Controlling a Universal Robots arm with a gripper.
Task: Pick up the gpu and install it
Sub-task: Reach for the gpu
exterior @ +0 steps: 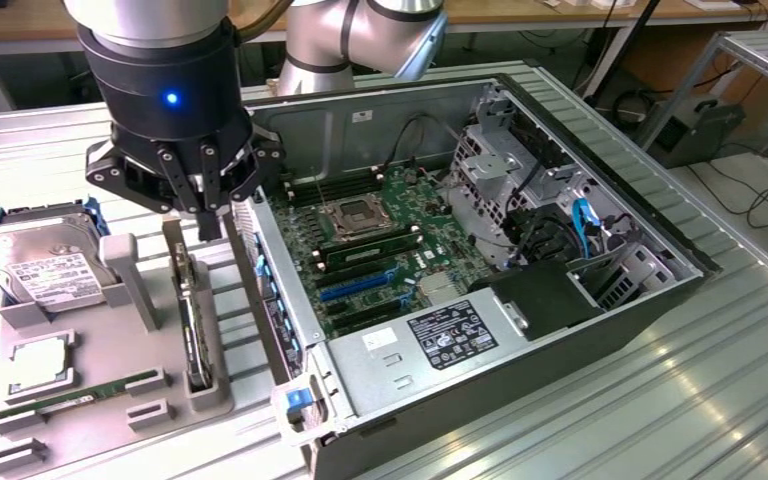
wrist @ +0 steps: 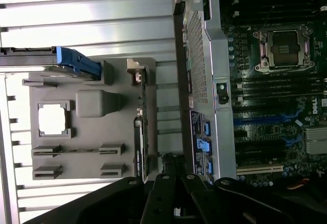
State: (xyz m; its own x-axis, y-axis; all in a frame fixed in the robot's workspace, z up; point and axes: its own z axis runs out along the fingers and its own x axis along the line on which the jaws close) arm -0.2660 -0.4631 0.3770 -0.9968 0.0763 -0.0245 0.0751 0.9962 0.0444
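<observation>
The gpu (exterior: 195,322) is a thin dark card standing on edge in a slot of the grey holder tray (exterior: 117,425), with its silver bracket end toward the far side. My gripper (exterior: 209,230) hangs above and beside the card, between the tray and the computer case, fingers shut with nothing between them. In the wrist view the gpu (wrist: 139,145) runs along the edge of the tray (wrist: 87,132), and my gripper (wrist: 171,180) sits close to one end of it without touching.
The open computer case (exterior: 624,300) lies on its side at the exterior view's right, motherboard (exterior: 371,250) with blue slots (exterior: 357,285) exposed. On the tray are a hard drive in a blue frame (exterior: 37,265), a processor (exterior: 37,362) and a green RAM stick (exterior: 77,392).
</observation>
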